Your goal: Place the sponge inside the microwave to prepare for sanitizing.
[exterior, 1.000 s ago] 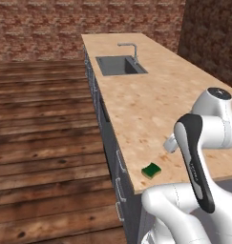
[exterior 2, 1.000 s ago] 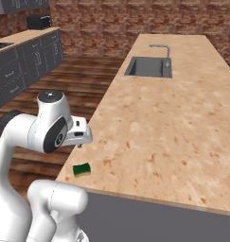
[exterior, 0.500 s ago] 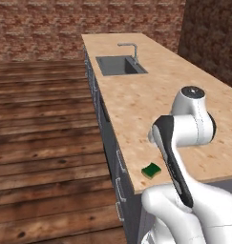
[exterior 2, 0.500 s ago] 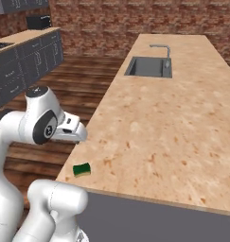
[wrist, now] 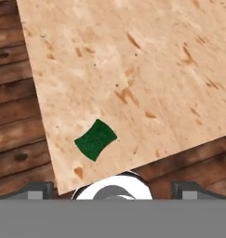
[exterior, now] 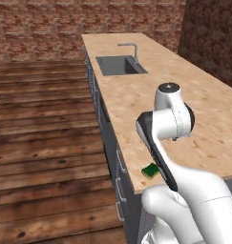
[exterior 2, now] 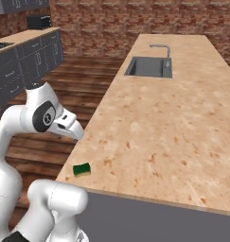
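1. Brick walls back a long speckled counter (exterior 2: 173,123) with a sink (exterior 2: 148,66) at its far end.
2. Sponge (exterior 2: 82,168) lies flat near the counter's near corner, untouched.
3. Over the last second the arm has swung left, bringing the hand camera above the sponge (wrist: 96,139): likely approach for pickup.
4. Elbow folded, hand facing down; the fingers stand wide apart.

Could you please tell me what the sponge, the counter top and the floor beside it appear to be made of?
The sponge looks like soft foam: a dark green matte scouring top over a yellowish layer at its edge. The counter top looks like polished stone or laminate, pale beige with brown speckles; which one is unclear. The floor appears to be dark wooden planks with visible grain and seams.
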